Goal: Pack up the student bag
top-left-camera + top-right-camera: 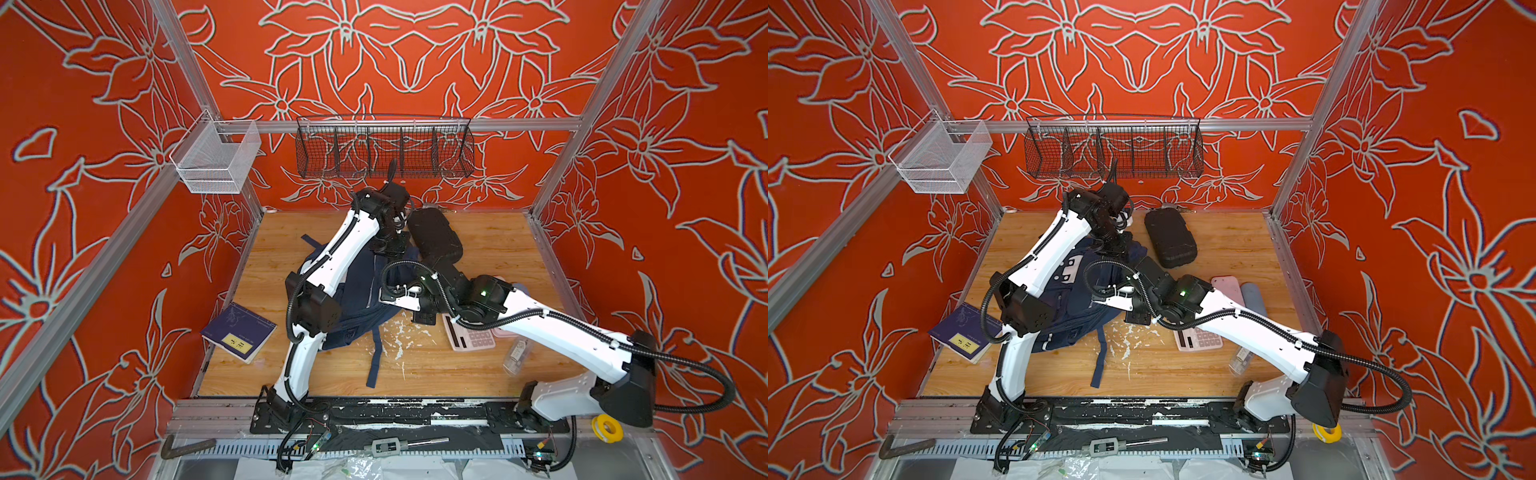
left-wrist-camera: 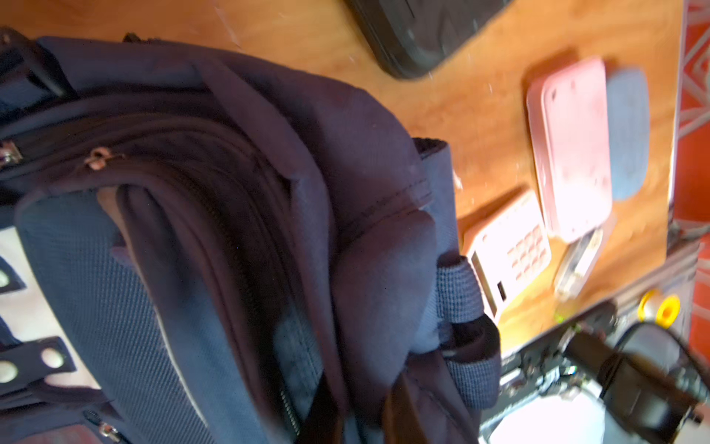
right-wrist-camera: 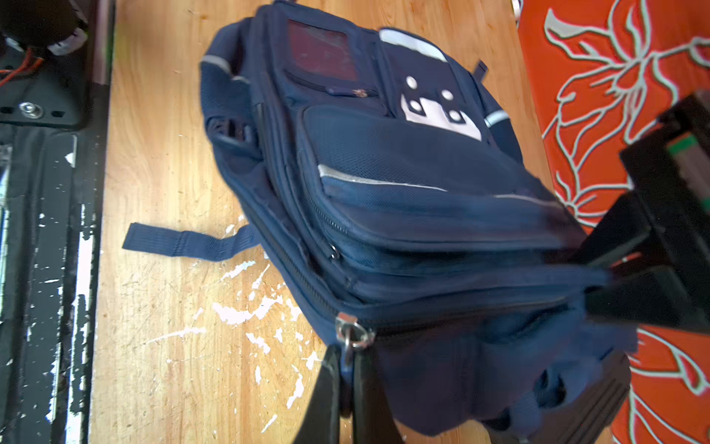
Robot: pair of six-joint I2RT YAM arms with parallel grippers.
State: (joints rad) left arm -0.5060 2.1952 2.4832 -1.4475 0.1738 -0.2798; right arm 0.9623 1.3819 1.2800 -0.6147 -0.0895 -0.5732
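Note:
The student bag, a navy backpack with a white dotted patch and a thin reflective stripe, lies in the middle of the wooden table, its top end toward the back wall. My left gripper is at that top end, open over the bag's fabric. My right gripper is at the bag's right side, shut on the metal zipper pull of the main compartment. In the right wrist view the bag looks closed, and a strap trails onto the table.
A black oval hard case lies behind the bag to the right. A pink calculator, a pink case, a grey-blue pouch and a clear bottle lie under the right arm. A purple notebook sits at the left edge.

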